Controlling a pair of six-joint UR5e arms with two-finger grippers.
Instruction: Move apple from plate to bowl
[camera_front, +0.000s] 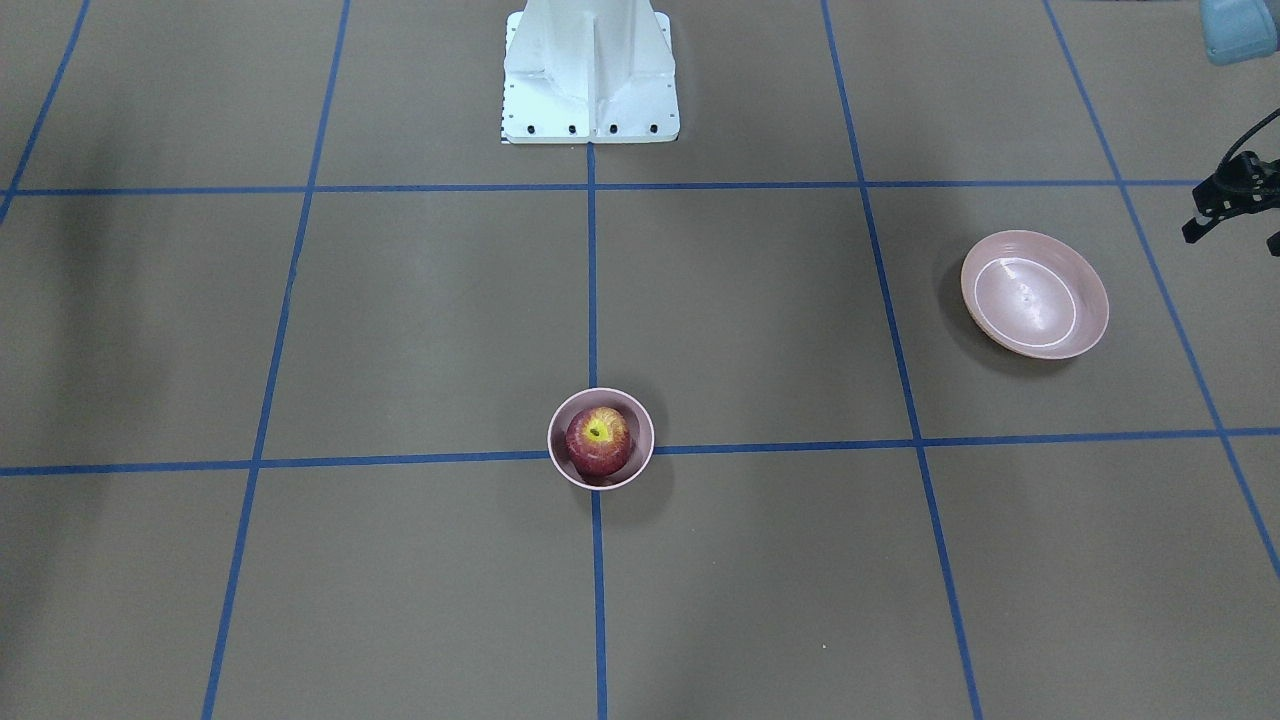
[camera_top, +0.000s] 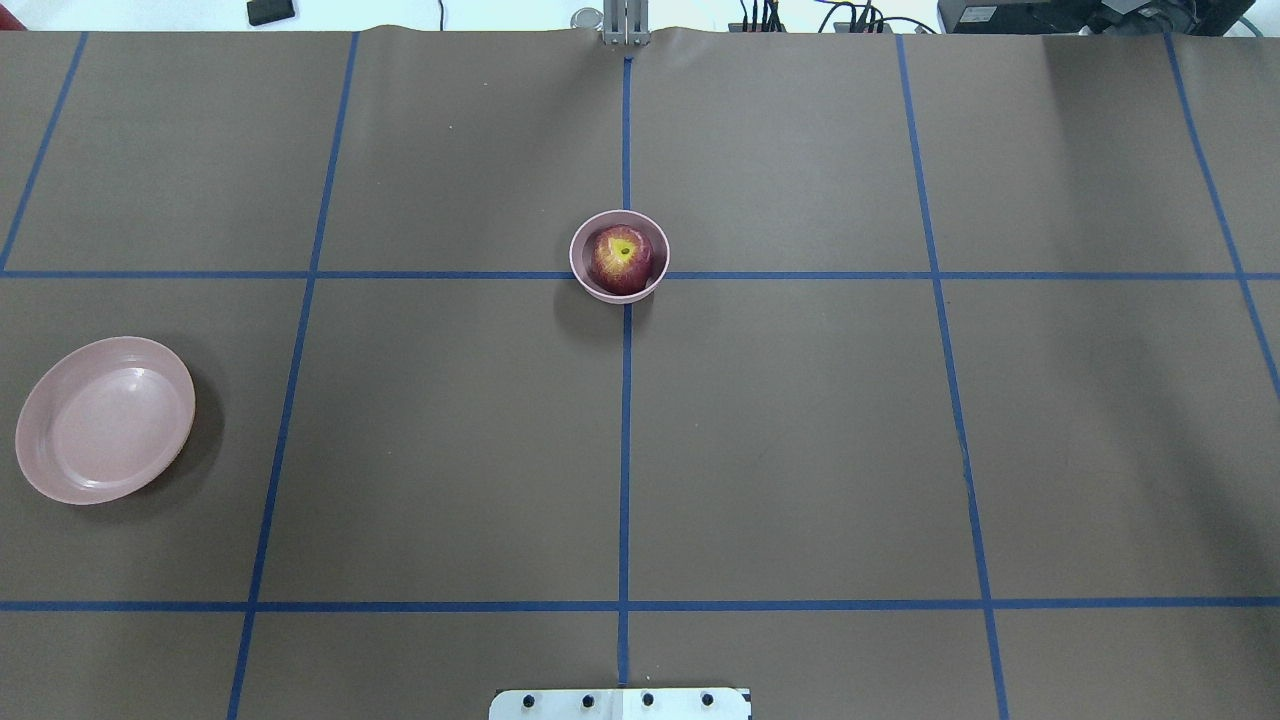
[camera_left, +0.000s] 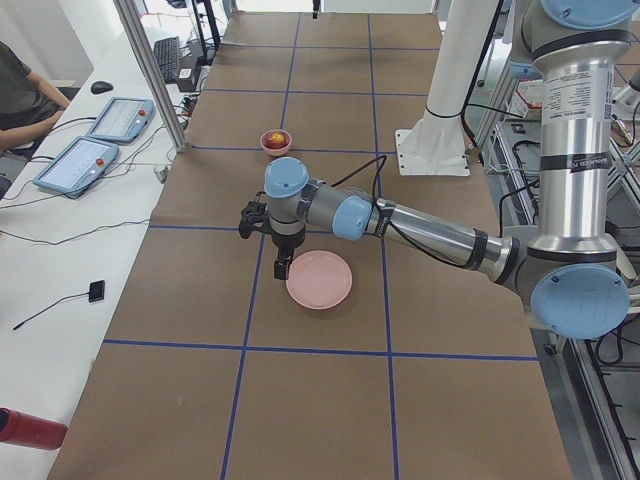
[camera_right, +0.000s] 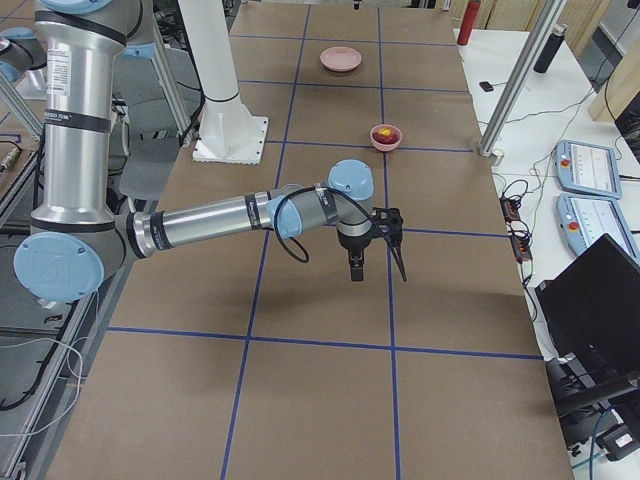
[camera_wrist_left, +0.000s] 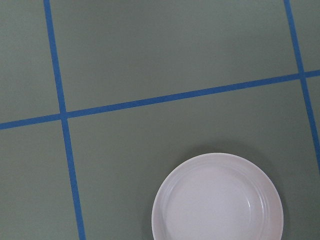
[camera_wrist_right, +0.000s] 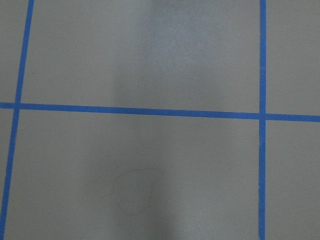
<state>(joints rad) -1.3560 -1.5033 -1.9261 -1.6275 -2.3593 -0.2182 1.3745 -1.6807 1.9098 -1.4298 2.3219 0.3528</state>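
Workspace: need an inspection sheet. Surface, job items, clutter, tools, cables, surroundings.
surface: brown mat with a blue tape grid; faint ring mark.
job's things: apple sits in the bowl, stem dimple up; plate bare, apart on the robot's left.
clutter: nothing seen.
tools: left tool hangs by the plate's edge; right tool over bare mat; left is open, open or shut cannot be told for the right.
cables: black cable along the left arm; loose leads on the side bench.
surroundings: seated operator, two pendants.
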